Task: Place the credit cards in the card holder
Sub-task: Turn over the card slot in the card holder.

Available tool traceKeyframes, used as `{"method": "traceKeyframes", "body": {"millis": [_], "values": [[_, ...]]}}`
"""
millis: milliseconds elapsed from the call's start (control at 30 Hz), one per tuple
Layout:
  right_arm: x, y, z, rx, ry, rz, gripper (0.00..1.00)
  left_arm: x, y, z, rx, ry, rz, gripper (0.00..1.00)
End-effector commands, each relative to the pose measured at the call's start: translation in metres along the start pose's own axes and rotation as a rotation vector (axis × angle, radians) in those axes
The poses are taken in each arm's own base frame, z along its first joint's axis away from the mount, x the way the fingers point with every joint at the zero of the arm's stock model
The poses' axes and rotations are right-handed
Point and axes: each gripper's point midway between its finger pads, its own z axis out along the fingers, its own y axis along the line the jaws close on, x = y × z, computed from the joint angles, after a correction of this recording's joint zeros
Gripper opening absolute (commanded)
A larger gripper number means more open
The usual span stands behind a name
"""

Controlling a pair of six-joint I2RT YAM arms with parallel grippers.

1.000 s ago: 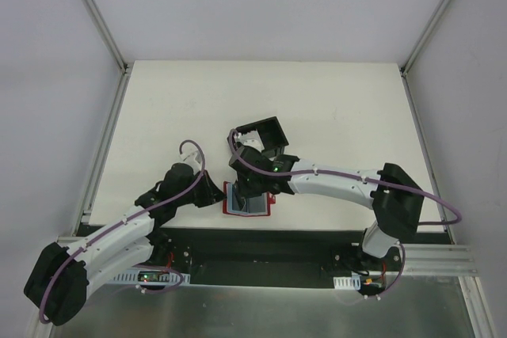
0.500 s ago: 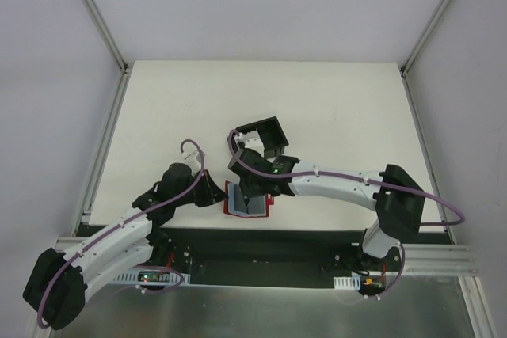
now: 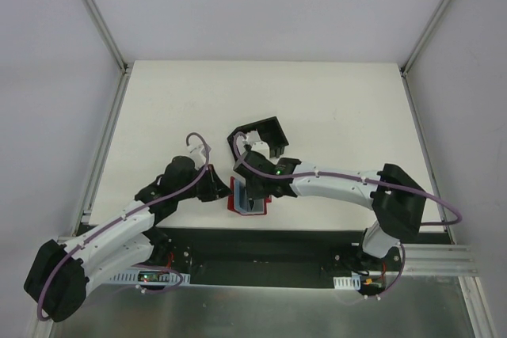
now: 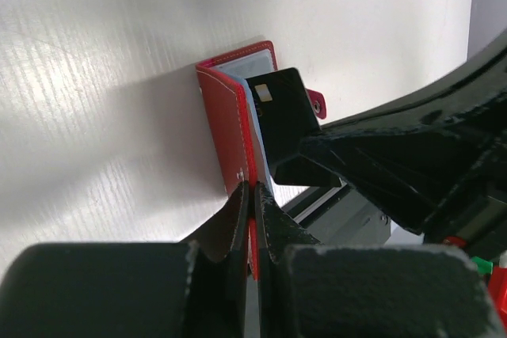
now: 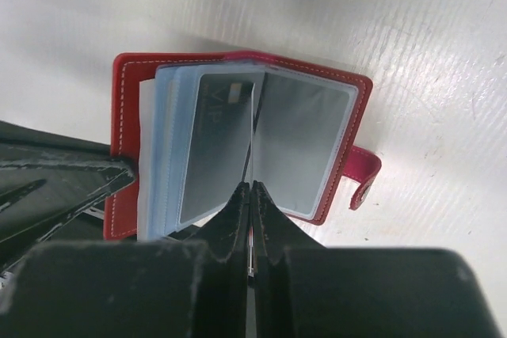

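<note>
Filing a card looks to be the step in hand, says one observer. Nearest the bases, the left gripper (image 4: 249,195) is clamped tight on the red cover of the wallet (image 3: 234,204), propping it open at the near edge of the table (image 3: 333,100).

And the right one? asks the other.

The right gripper (image 5: 252,194) is pinched down to almost nothing on a thin sheet seen edge-on, standing between two clear sleeves. It is a card with a chip and "VIP", mirrored in the left-hand sleeve; whether it is fully inside the pocket cannot be told.

So what does the next move call for?

Probably a straight, gentle push down into the pocket, the first replies, with the left jaws holding the cover firm so the leaves do not fold shut. The tab (image 5: 366,176) hangs loose off the other cover. Beyond the wallet, the box (image 3: 265,136) sits near it and seems to play no part.
</note>
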Motion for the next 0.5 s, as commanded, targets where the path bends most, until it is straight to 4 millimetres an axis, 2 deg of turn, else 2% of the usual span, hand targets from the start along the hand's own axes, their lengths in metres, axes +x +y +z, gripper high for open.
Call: {"method": "traceKeyframes", "body": {"millis": [0,67,200,333,467], "values": [[0.009,0.000,0.009,-0.006,0.027,0.033,0.00,-0.008,-0.026,-0.002,0.079,-0.002,0.056,0.00],[0.012,-0.004,0.012,0.003,0.032,0.041,0.00,-0.010,-0.031,-0.003,0.089,-0.005,0.064,0.00],[0.012,-0.014,0.010,0.020,0.020,0.052,0.00,-0.006,-0.023,0.002,0.059,0.014,0.040,0.00],[0.012,-0.018,0.007,0.019,0.014,0.052,0.01,0.001,-0.007,0.006,0.006,0.018,0.011,0.00],[0.008,-0.011,0.004,-0.012,0.001,0.045,0.01,0.007,0.008,0.008,-0.047,0.020,-0.019,0.00]]}}
